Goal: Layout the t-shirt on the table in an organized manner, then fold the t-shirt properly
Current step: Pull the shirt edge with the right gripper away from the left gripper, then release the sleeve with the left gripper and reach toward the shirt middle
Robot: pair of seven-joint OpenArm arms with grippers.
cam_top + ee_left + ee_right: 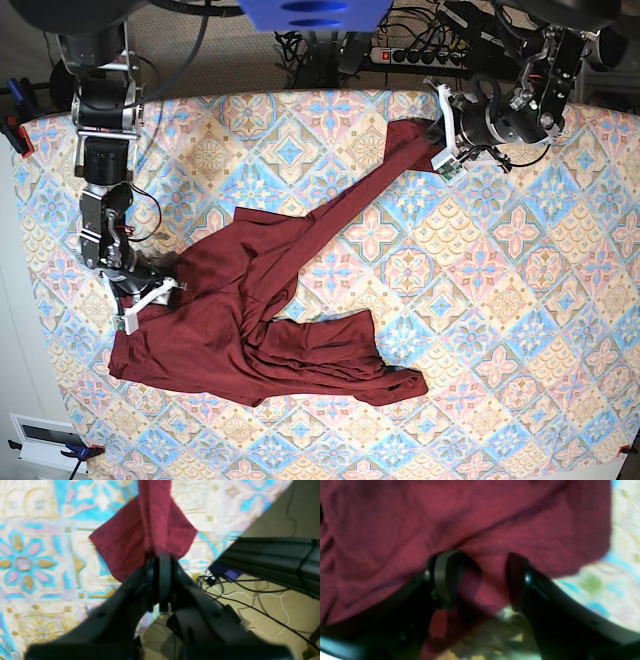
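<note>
Left wrist view: the left gripper [160, 562] is blurred, and its body is cut off by the lower edge. The strip of t-shirt [150, 530] ahead of the jaws runs off the top edge, so its far end is out of view.

Right wrist view: the whole picture is soft. The right gripper [480, 580] is cut off at the bottom. The cloth beyond the jaws fills the frame and passes the top and left edges. The table [620, 580] to one side of the jaws is too blurred for its pattern to read.

Base view looks straight down from overhead; wrist views sit close (blurred), sharing the t-shirt [250, 320].
</note>
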